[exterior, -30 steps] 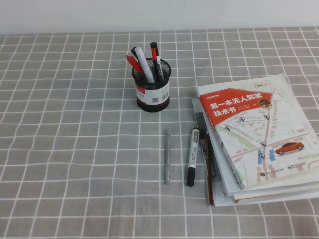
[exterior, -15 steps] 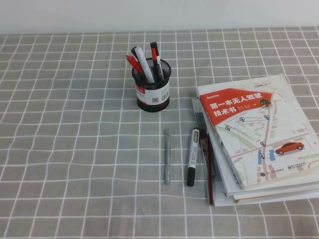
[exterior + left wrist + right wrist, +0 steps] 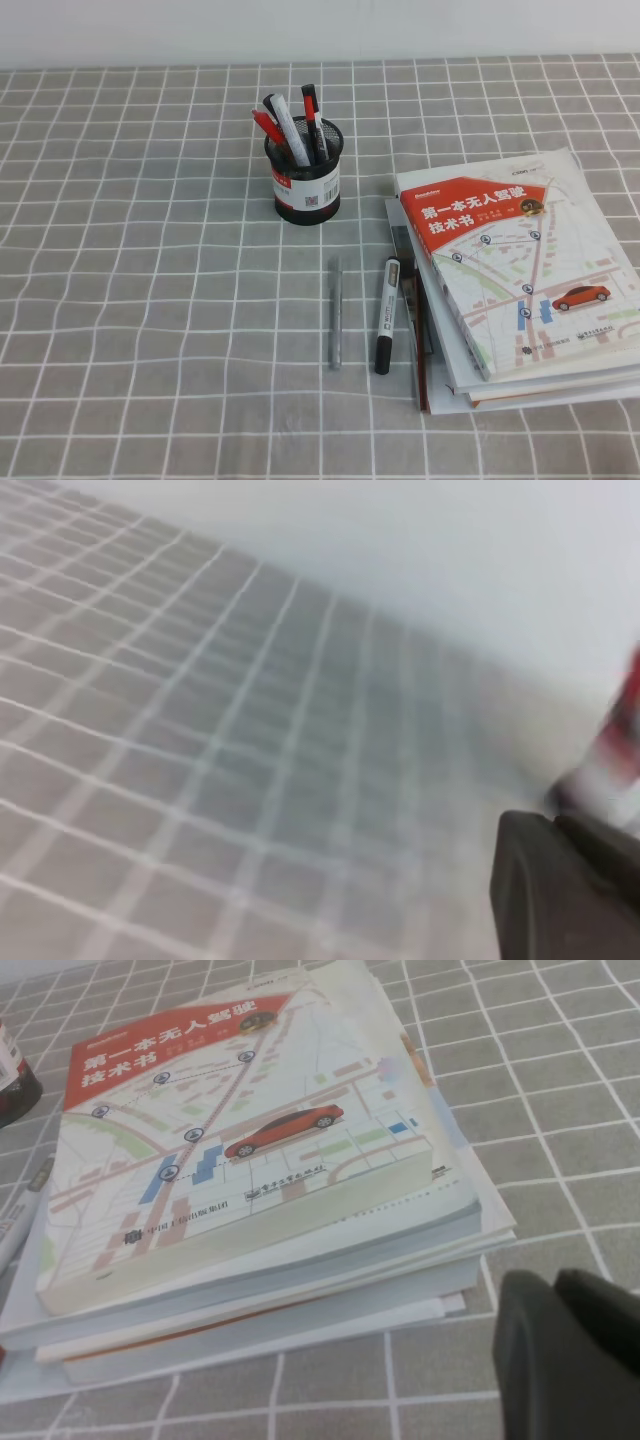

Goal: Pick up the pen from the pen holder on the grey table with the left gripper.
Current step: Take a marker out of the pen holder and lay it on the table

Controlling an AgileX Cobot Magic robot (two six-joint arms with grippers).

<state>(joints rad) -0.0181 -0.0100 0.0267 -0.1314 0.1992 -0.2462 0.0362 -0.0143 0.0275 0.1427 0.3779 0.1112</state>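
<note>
Red and slim, the pen point(image 3: 268, 127) stands in the pen holder point(image 3: 305, 190) in the upper middle of the exterior high view. It leans toward the upper left of the frame, so its free end sticks out over the left side of the rim, and its long axis runs from lower right up to upper left. 3 other writing things share the cup: a white-barrelled one just beside it and 2 dark ones with red bands toward the right side.

The holder is upright on the grey table point(image 3: 130, 300), near the far edge. Below it, well apart, a thin grey pen point(image 3: 335, 313) and a white marker point(image 3: 386, 315) lie flat, nearly parallel, and a stack of books point(image 3: 510, 270) fills the right side.

Neither arm shows in the high view. In the left wrist view, the left gripper point(image 3: 565, 890) is only a dark blurred block in the lower right corner, and I cannot tell if its fingers are apart or together. A red and white smear at the right edge is probably the holder, so the target seems to lie ahead and to the right of this tool. The right gripper point(image 3: 570, 1360) hangs near the books, its state also unclear. I judge the left arm must approach the protruding end from the left, along the lean.
</note>
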